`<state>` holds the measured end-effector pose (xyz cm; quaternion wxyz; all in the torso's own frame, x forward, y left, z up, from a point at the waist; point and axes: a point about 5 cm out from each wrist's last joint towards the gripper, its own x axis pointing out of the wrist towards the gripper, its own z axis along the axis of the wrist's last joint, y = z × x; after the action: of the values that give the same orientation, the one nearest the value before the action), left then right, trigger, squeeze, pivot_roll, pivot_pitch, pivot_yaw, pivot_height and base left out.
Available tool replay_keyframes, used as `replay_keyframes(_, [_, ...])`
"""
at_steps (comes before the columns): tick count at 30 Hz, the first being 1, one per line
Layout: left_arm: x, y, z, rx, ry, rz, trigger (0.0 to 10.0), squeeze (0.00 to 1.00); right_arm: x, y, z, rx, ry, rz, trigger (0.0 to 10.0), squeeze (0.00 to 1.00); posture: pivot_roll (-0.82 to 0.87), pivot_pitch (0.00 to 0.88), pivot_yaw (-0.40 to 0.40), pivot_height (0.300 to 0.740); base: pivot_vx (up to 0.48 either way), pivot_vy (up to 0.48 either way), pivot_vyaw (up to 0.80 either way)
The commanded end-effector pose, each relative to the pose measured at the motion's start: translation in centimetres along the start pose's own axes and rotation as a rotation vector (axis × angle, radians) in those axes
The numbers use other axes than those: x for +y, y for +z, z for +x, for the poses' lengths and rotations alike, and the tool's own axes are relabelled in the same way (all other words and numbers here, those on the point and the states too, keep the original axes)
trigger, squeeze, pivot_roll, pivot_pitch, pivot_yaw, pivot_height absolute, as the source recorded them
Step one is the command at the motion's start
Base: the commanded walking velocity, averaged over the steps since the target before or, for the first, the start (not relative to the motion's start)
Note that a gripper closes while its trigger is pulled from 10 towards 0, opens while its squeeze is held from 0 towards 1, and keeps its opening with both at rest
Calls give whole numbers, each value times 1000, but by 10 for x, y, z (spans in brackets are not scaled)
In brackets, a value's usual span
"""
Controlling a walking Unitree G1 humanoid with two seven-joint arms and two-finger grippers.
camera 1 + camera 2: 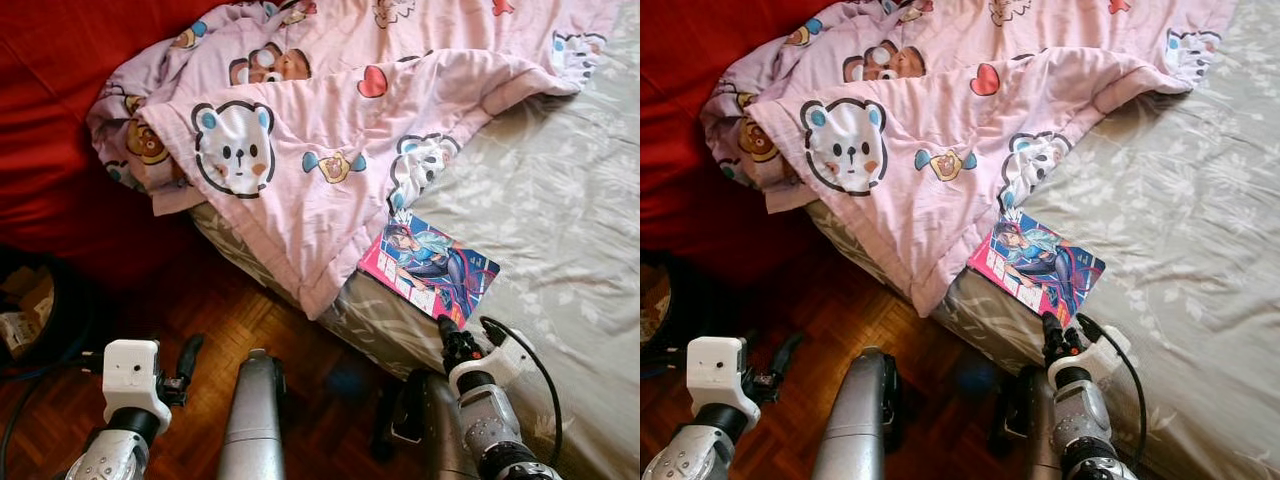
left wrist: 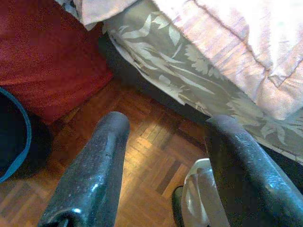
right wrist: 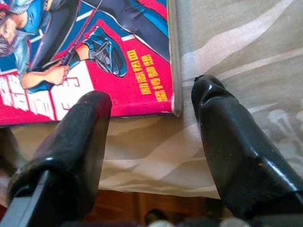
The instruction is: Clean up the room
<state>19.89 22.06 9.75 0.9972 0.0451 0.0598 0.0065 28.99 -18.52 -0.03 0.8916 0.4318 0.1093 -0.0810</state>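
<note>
Comic book (image 1: 430,265) flat near bed (image 1: 560,200) edge, at five o'clock from pink bear blanket (image 1: 300,140). Right hand (image 3: 151,123) spread open, just short of book's corner. Left hand (image 2: 165,156) open above parquet floor (image 2: 142,146).

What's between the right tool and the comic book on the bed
Only a bare strip of grey leaf-print bedsheet separates the open right tool from the comic book, as the right wrist view shows.

Comic book (image 1: 428,265) on bed (image 1: 560,190), beside quilt (image 1: 330,130)
</note>
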Motion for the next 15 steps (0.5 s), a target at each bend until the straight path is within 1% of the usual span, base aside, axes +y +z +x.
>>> replay_keyframes(1, [5, -6, -8, 42, 9, 12, 10000, 0, -12, -18, -11, 59, -39, 58, 10000, 0, 255, 518, 134, 625, 0, 0, 0])
replay_keyframes(5, [6, -3, -12, 44, 1, 23, 10000, 0, -10, -22, -12, 82, 1, 92, 10000, 0, 277, 519, 150, 625, 0, 0, 0])
replay_keyframes(7, [9, -1, -13, 43, 2, 32, 10000, 0, -11, -23, -13, 82, -4, 131, 10000, 0, 293, 526, 156, 625, 0, 0, 0])
replay_keyframes(10, [14, 0, -14, 44, 12, 40, 10000, 0, -8, -24, -11, 85, -2, 140, 10000, 0, 302, 532, 157, 625, 0, 0, 0])
replay_keyframes(15, [14, 0, -19, 49, 21, 44, 10000, 0, -5, -20, -7, 62, -18, 146, 10000, 0, 312, 537, 155, 625, 0, 0, 0])
